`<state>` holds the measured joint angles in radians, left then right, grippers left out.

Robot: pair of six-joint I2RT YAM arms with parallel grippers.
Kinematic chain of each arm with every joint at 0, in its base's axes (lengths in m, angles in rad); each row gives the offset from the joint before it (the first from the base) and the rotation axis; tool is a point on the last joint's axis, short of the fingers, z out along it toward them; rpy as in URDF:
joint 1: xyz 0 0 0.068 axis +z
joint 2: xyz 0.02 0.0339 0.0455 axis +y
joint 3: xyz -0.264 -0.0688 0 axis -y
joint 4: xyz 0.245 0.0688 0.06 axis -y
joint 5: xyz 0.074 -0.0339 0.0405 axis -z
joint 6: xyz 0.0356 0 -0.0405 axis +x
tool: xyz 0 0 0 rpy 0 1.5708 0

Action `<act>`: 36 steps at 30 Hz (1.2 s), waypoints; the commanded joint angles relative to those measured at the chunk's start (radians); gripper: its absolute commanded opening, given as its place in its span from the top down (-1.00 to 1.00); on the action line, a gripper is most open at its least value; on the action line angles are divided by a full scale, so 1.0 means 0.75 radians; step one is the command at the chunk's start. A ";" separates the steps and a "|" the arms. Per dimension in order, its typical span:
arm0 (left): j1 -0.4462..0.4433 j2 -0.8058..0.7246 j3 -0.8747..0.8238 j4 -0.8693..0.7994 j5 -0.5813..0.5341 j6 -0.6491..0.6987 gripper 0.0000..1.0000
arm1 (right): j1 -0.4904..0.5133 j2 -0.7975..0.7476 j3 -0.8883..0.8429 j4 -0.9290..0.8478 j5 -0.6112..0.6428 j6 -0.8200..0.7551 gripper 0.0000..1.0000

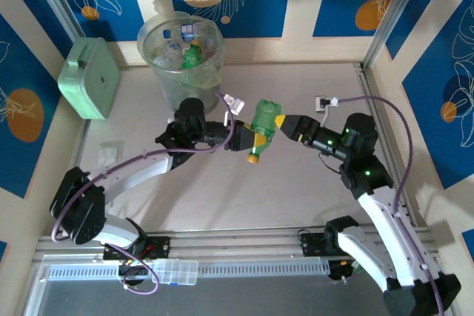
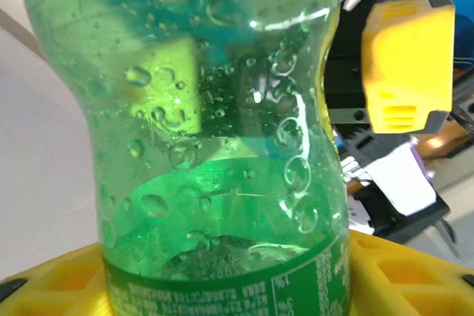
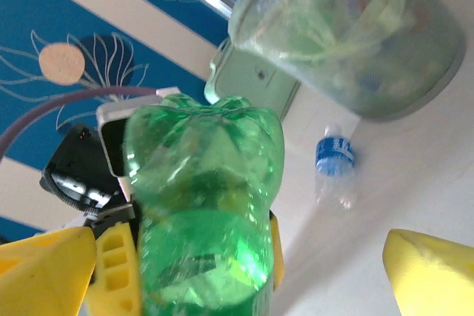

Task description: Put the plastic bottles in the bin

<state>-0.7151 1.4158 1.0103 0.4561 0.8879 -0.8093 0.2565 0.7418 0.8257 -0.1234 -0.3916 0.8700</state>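
Left gripper (image 1: 248, 140) is clamping the green bottle (image 1: 264, 119) midair, short of the bin (image 1: 164, 79), right gripper (image 1: 282, 120) is gaping wide beside it, so a mistimed release is risking a drop.

Left arm (image 1: 141, 172): you have it running from the near-left base up and right across the table, with the wrist turned to the right. Left gripper (image 1: 249, 140): the yellow fingers (image 2: 404, 268) are clamped on the green bottle (image 1: 264, 120) near its capped end.

Right arm (image 1: 378, 212): it rises from the near-right base, bends at the elbow and reaches left. Right gripper (image 1: 286, 123): it faces your left gripper. Its 2 fingers (image 3: 426, 268) are spread wide on either side of the bottle's base end, with a clear gap on 1 side.
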 commanded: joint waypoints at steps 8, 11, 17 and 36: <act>0.380 -0.060 0.400 -0.499 -0.297 0.186 0.97 | -0.012 -0.052 0.105 -0.347 0.287 -0.188 -0.98; 0.458 -0.009 0.631 -0.782 -0.487 0.300 1.00 | -0.013 -0.043 0.089 -0.343 0.287 -0.197 -0.99; 0.536 0.214 1.124 -1.298 -1.032 0.443 0.88 | -0.013 -0.025 0.070 -0.349 0.289 -0.217 -0.99; 0.630 0.811 1.766 -1.634 -1.293 0.490 0.73 | 0.015 -0.013 0.002 -0.341 0.256 -0.176 -0.99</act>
<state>-0.2474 2.0190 2.2845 -0.7624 -0.0399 -0.4294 0.2569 0.7368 0.8440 -0.3893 -0.1867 0.7284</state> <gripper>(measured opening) 0.560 0.992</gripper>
